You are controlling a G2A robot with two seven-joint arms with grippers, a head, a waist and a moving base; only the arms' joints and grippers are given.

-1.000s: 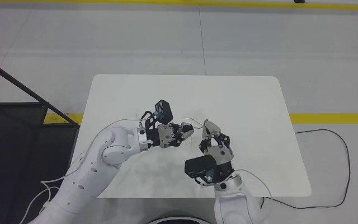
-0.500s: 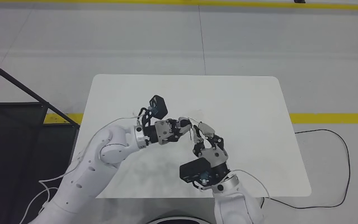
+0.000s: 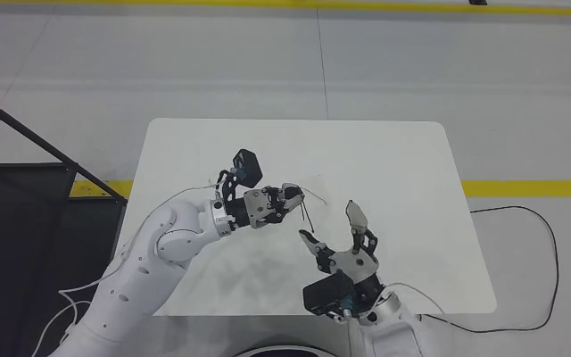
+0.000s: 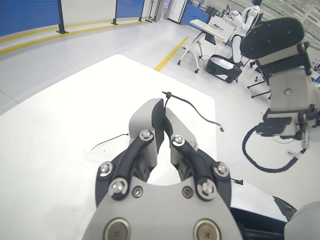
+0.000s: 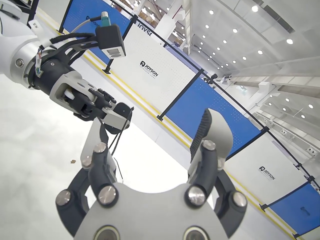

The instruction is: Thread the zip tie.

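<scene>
Mid-threading, I'm pinching the zip tie (image 4: 190,104) in my left gripper (image 4: 163,112), my right gripper (image 5: 152,123) gaping empty, probably needing its loose tail next

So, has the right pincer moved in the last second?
Yes. The right pincer has drawn back from the zip tie toward the table's near edge, jaws now open.

Grey floor (image 3: 401,62), yellow line (image 3: 517,188), blue-white panels (image 5: 175,81).
</scene>
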